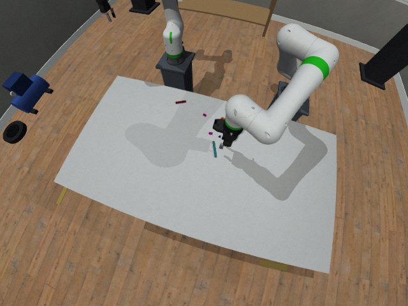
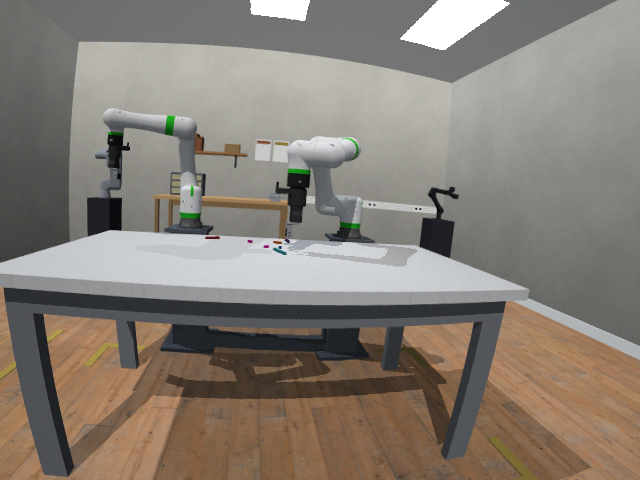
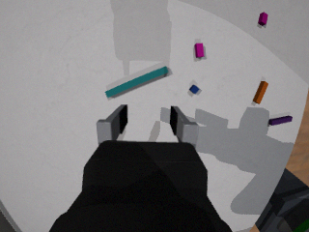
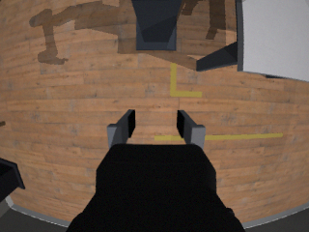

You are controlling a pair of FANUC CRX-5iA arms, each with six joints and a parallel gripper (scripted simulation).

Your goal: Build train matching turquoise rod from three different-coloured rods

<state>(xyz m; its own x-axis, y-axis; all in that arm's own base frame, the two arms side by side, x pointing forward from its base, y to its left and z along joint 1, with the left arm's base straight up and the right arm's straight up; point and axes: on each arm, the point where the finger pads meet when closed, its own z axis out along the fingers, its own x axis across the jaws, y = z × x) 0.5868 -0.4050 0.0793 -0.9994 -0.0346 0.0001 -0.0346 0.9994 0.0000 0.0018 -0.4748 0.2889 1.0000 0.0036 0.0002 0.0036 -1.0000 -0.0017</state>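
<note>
Left gripper [image 1: 220,145] [image 2: 289,230] [image 3: 149,123], fully open and empty, above the counter [image 1: 184,204] [image 2: 268,276] [image 3: 53,97]; right gripper [image 4: 156,127] likewise, but above the floor. Turquoise rod [image 1: 214,149] [image 2: 279,251] [image 3: 137,82], mid-frame from above: presumably light, stiff, smooth; best gripped across its middle.

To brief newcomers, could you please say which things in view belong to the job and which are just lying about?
Job: turquoise rod, red rod, blue rod, one magenta rod (either).
Lying about: orange rod, purple rod, spare magenta rod, black ring.
</note>
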